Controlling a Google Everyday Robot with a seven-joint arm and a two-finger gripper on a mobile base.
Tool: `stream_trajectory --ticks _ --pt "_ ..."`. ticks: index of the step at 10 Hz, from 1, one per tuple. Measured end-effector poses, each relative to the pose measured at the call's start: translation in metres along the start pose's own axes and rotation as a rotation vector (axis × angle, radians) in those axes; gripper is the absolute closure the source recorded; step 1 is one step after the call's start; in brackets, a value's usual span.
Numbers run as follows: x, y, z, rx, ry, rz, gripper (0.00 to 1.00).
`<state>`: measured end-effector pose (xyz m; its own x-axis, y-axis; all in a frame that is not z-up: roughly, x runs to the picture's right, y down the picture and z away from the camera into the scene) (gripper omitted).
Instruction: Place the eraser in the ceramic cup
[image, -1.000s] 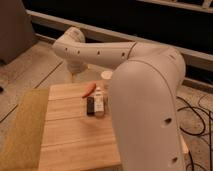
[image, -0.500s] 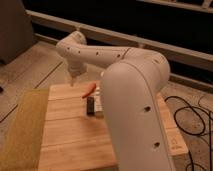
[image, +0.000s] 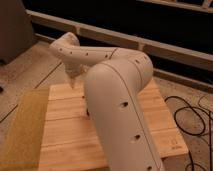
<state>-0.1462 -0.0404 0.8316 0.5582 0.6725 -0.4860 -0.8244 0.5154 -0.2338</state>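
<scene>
Wooden planks make up the table (image: 60, 145). A big cream arm (image: 115, 100) bends right across the middle of it. From this side the arm is so fat that it covers the middle of the table top behind it.

The gripper (image: 73, 82) is at the end of the arm. It points straight down over the far left part of the table, well above the wood. I cannot tell how it is set, but it grips nothing.

The eraser cannot be seen, and neither can the ceramic cup. Both are probably behind the arm, since that is the only covered part of the table.

I think the gripper points down for a good reason. A small flat block lying on a table is easiest to grab from above, and a cup has to be filled from above too. The arm folds over itself so that its end can reach down like that.

A yellow-green mat (image: 22, 125) lies along the left side of the table. A dark cable (image: 192, 117) curls on the floor (image: 30, 65) to the right, well away from the work.
</scene>
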Motion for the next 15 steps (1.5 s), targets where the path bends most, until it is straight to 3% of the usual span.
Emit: stream_trajectory --ticks 2,4,7,10,15 --pt "-0.002 0.007 0.005 -0.026 -0.044 0.058 0.35" --pt "0.0 0.017 0.016 -0.08 -0.091 0.119 0.35" --pt "0.014 0.028 0.043 -0.146 -0.117 0.186 0.35" --pt "0.034 0.032 0.081 -0.164 -0.074 0.203 0.35" --pt "0.049 0.035 0.118 -0.155 0.003 0.212 0.35"
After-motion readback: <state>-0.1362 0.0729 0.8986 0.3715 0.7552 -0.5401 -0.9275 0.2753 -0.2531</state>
